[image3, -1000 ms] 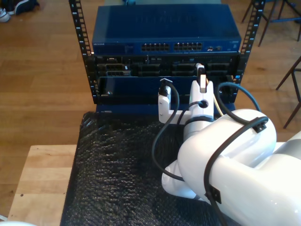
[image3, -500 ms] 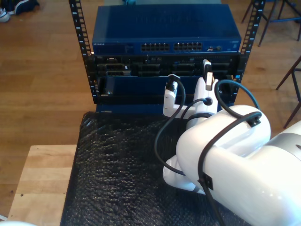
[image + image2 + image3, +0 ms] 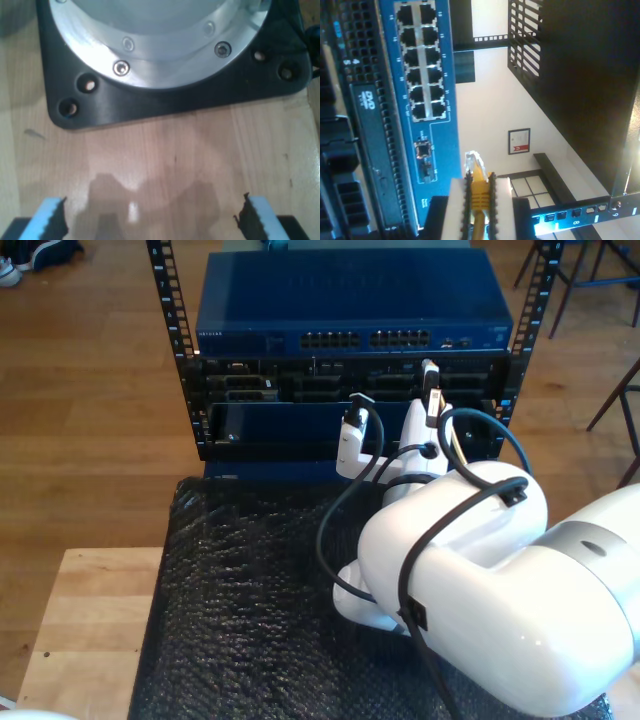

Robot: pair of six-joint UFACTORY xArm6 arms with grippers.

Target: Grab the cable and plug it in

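My second claw (image 3: 479,200) is clamped on the cable (image 3: 479,192) just behind its plug (image 3: 473,162); pale pads (image 3: 456,210) press it from both sides. Plug is clear plastic, sticks out past the fingertips, tip free in air, not in any port. Cable itself is yellow and runs back between the pads out of frame.

In 2nd wrist view the plug sits near the blue switch (image 3: 437,145), just off the face w/ the port block (image 3: 420,60). Ports in that block look empty. Below the switch face, a black vented unit (image 3: 367,165) w/ a DVD logo.

Ext view: white arm (image 3: 470,590) reaches from the ext view's lower right toward the rack (image 3: 345,390); its claw (image 3: 395,430) is up against the rack's front, below the blue switch (image 3: 350,310). Black cabling (image 3: 345,530) loops around the arm. Dark bubble-wrap mat (image 3: 240,610) covers the table (image 3: 85,630) in front of the rack.

My first claw (image 3: 150,220) is spread wide, nothing between its tips (image 3: 50,217). It hangs over bare wood (image 3: 175,155), near a black base plate (image 3: 165,95) w/ a silver flange (image 3: 160,35) bolted on.
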